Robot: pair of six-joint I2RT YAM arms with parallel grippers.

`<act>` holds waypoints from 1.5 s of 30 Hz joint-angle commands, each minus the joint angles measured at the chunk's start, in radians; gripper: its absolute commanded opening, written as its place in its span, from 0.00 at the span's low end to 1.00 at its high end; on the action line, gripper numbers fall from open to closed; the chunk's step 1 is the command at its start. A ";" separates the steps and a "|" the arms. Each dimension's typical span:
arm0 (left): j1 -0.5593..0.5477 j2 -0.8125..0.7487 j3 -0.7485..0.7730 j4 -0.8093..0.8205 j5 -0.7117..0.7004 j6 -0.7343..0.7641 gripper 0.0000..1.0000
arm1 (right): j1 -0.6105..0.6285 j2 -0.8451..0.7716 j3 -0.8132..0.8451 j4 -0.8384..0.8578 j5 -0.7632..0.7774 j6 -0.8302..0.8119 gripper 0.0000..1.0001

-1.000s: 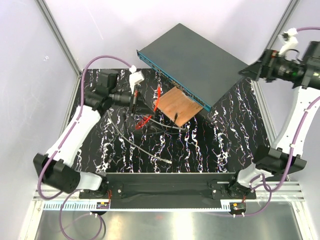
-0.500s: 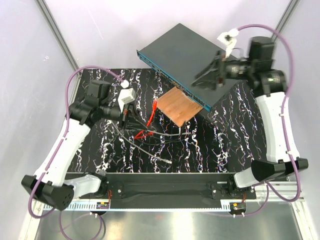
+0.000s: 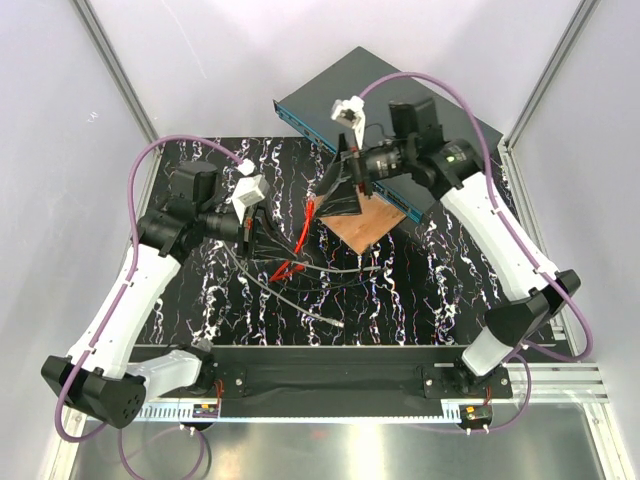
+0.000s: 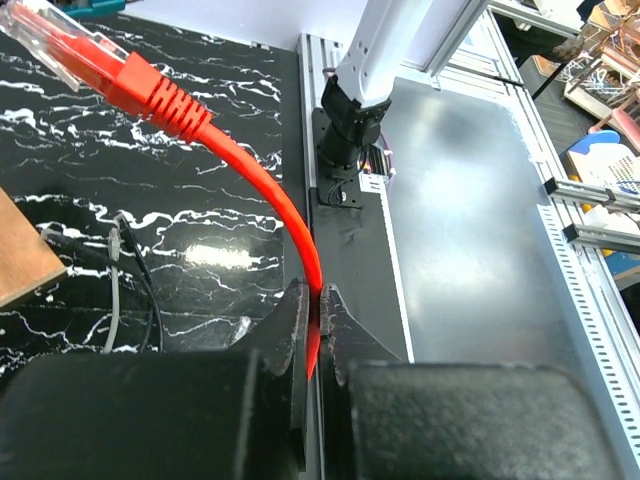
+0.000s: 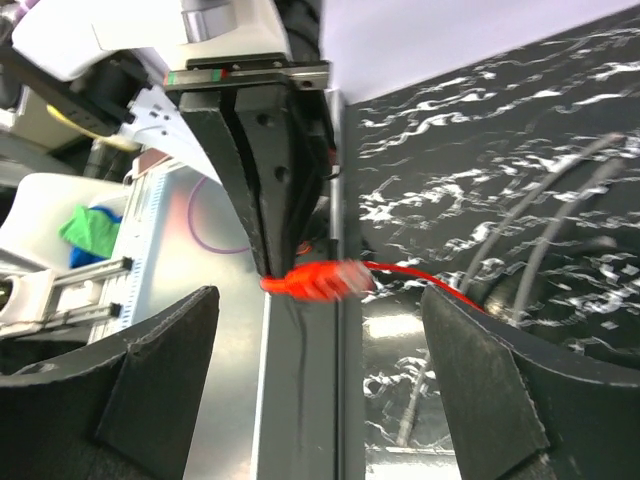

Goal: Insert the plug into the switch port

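The switch (image 3: 308, 98) is a dark grey flat box at the back, its blue socket face (image 3: 296, 122) turned to the front left. My left gripper (image 3: 264, 232) is shut on a red cable (image 4: 285, 215), whose clear plug (image 4: 40, 35) with a red boot sticks up past the fingers. My right gripper (image 3: 336, 198) is open and hovers in front of the switch. In the right wrist view the red plug (image 5: 318, 280) lies between its wide-open fingers (image 5: 160, 370) without touching them, with the left gripper's fingers (image 5: 262, 170) behind it.
A copper-brown square plate (image 3: 372, 222) lies in front of the switch. Grey and black cables (image 3: 300, 300) run loose over the black marbled table (image 3: 440, 270). A second red cable end (image 3: 286, 268) lies near them. The right arm (image 3: 480, 200) reaches over the switch.
My right arm has swung from the far right across the switch to the left, bringing its open gripper around the red plug. My left arm shifted slightly, still holding the cable.
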 commanded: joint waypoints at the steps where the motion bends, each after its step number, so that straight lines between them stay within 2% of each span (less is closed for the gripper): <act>1: -0.003 -0.008 0.016 0.100 0.060 -0.032 0.04 | 0.059 0.002 -0.019 0.094 -0.003 0.050 0.89; 3: -0.002 -0.006 0.014 0.144 0.054 -0.067 0.04 | 0.071 0.011 -0.033 0.115 -0.012 0.070 0.88; 6: -0.002 -0.003 0.002 0.198 0.031 -0.100 0.05 | 0.089 0.017 -0.056 0.175 -0.041 0.139 0.81; 7: 0.000 -0.003 -0.003 0.207 0.023 -0.112 0.05 | 0.092 0.017 -0.061 0.192 -0.047 0.176 0.73; 10: 0.000 -0.002 -0.027 0.251 -0.008 -0.144 0.08 | 0.105 0.030 -0.067 0.249 -0.064 0.248 0.59; 13: -0.002 0.000 -0.047 0.304 -0.043 -0.175 0.10 | 0.103 0.039 -0.088 0.339 -0.082 0.358 0.35; 14: 0.000 0.000 -0.049 0.313 -0.049 -0.178 0.10 | 0.105 0.043 -0.096 0.397 -0.102 0.389 0.15; 15: -0.002 0.001 -0.047 0.307 -0.060 -0.175 0.11 | 0.103 0.048 -0.108 0.422 -0.110 0.442 0.05; 16: 0.000 0.001 -0.047 0.299 -0.063 -0.167 0.16 | 0.102 0.049 -0.113 0.443 -0.116 0.461 0.00; 17: 0.003 -0.002 -0.044 0.282 -0.069 -0.154 0.27 | 0.103 0.051 -0.116 0.463 -0.128 0.474 0.00; 20: 0.065 -0.035 -0.043 0.169 -0.089 -0.062 0.43 | 0.102 0.051 -0.127 0.476 -0.163 0.498 0.00; 22: 0.122 -0.049 -0.041 0.114 -0.117 0.060 0.48 | 0.102 0.042 -0.159 0.485 -0.176 0.509 0.00; 23: 0.196 -0.051 -0.044 0.073 -0.129 0.099 0.50 | 0.103 0.039 -0.170 0.491 -0.186 0.510 0.00; 24: 0.234 -0.043 -0.041 0.042 -0.134 0.140 0.56 | 0.103 0.033 -0.180 0.493 -0.190 0.509 0.00; 25: 0.268 -0.025 -0.030 -0.012 -0.149 0.293 0.57 | 0.103 0.030 -0.202 0.488 -0.191 0.492 0.00; 26: 0.312 -0.005 0.009 -0.131 -0.170 0.385 0.57 | 0.103 0.027 -0.210 0.462 -0.188 0.475 0.00; 27: 0.334 0.047 0.026 -0.187 -0.199 0.563 0.57 | 0.102 0.028 -0.219 0.447 -0.188 0.445 0.00; 29: 0.345 0.101 0.065 -0.355 -0.239 0.763 0.57 | 0.102 0.030 -0.225 0.422 -0.199 0.431 0.00; 30: 0.345 0.146 0.066 -0.394 -0.283 0.940 0.57 | 0.102 0.031 -0.228 0.419 -0.203 0.429 0.00; 31: 0.345 0.161 0.057 -0.408 -0.302 0.989 0.59 | 0.103 0.033 -0.230 0.419 -0.214 0.431 0.00; 35: 0.345 0.217 -0.009 -0.266 -0.347 1.037 0.60 | 0.102 0.030 -0.237 0.451 -0.255 0.461 0.00; 37: 0.345 0.250 -0.004 -0.255 -0.342 1.064 0.61 | 0.105 0.019 -0.263 0.512 -0.288 0.567 0.00; 38: 0.345 0.277 0.008 -0.261 -0.342 1.070 0.61 | 0.109 0.014 -0.283 0.666 -0.315 0.645 0.00; 39: 0.345 0.293 0.019 -0.271 -0.322 1.072 0.61 | 0.117 0.002 -0.349 0.810 -0.325 0.893 0.00; 40: 0.345 0.303 0.043 -0.291 -0.313 1.075 0.62 | 0.117 -0.003 -0.386 0.980 -0.326 1.055 0.00; 41: 0.345 0.314 0.048 -0.352 -0.287 1.090 0.78 | 0.117 0.009 -0.419 1.356 -0.303 1.222 0.00; 42: 0.345 0.310 0.045 -0.394 -0.278 1.156 0.84 | 0.119 0.029 -0.433 1.499 -0.290 1.468 0.00; 43: 0.345 0.305 0.011 -0.440 -0.273 1.207 0.88 | 0.119 0.049 -0.421 1.621 -0.277 1.527 0.00; 45: 0.325 0.264 -0.047 -0.554 -0.313 1.343 0.91 | 0.117 0.074 -0.395 1.601 -0.274 1.496 0.00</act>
